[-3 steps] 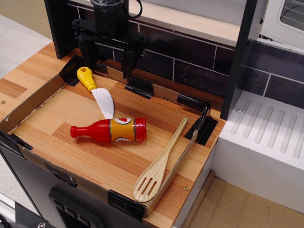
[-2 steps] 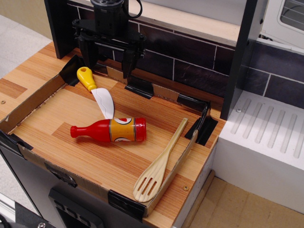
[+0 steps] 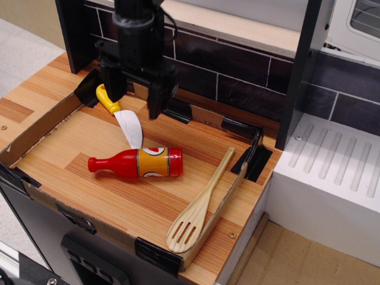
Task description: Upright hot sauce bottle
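Since the earlier frames the black pincer (image 3: pixel 133 97) has come down and forward from the back wall; its two fingers now hang spread wide apart, holding nothing, above the yellow handle of the toy knife (image 3: pixel 122 113). Nothing else has shifted. The tabletop (image 3: pixel 119 196) is striped light wood laminate, bordered on its left, front and right by a low cardboard rim (image 3: pixel 35 127) fixed with black tape at the corners. Behind it runs a wall of dark glossy tiles (image 3: pixel 237 77) with pale grout, flanked by black uprights; to the right stands a white ribbed drainboard (image 3: pixel 338 166). The hot sauce bottle (image 3: pixel 138 162), glossy red with a narrow neck and an orange-yellow label, lies on its side near the middle of the tabletop, cap pointing left. The toy knife's white blade ends just beside the bottle's label. A slotted wooden spoon (image 3: pixel 199 208), pale and matte, leans along the right rim.
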Controlling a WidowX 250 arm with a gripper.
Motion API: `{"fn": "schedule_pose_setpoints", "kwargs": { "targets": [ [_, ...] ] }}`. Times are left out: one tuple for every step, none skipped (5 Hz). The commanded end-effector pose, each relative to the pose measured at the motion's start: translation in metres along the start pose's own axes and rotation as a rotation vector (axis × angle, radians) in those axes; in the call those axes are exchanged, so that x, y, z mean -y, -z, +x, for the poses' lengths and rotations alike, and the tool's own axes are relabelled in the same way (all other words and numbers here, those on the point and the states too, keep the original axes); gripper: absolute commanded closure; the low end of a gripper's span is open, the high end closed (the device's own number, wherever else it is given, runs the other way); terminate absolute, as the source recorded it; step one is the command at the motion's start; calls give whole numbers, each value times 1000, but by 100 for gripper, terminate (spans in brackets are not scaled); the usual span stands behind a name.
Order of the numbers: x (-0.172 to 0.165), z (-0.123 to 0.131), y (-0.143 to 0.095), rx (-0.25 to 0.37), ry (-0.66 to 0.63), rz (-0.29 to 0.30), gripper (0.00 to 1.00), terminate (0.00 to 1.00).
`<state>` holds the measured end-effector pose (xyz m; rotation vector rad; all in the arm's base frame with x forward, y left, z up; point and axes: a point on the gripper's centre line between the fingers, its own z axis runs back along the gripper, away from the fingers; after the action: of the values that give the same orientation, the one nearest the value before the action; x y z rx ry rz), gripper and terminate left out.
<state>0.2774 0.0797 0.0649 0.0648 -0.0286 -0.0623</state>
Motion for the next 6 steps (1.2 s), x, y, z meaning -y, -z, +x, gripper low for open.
{"fn": "schedule_pose_setpoints", "kwargs": {
  "targets": [
    [-18,-32,-22,104,460,-15,0,0],
    [-6,-43,-9,74,709,-25,0,0],
    [2,-48,7,57,761,8,0,0],
    [8,-48,26,59,765,38,0,0],
    [8,-49,38,43,789,39,0,0],
    [3,-51,50,33,804,41,0,0]
  ]
}}
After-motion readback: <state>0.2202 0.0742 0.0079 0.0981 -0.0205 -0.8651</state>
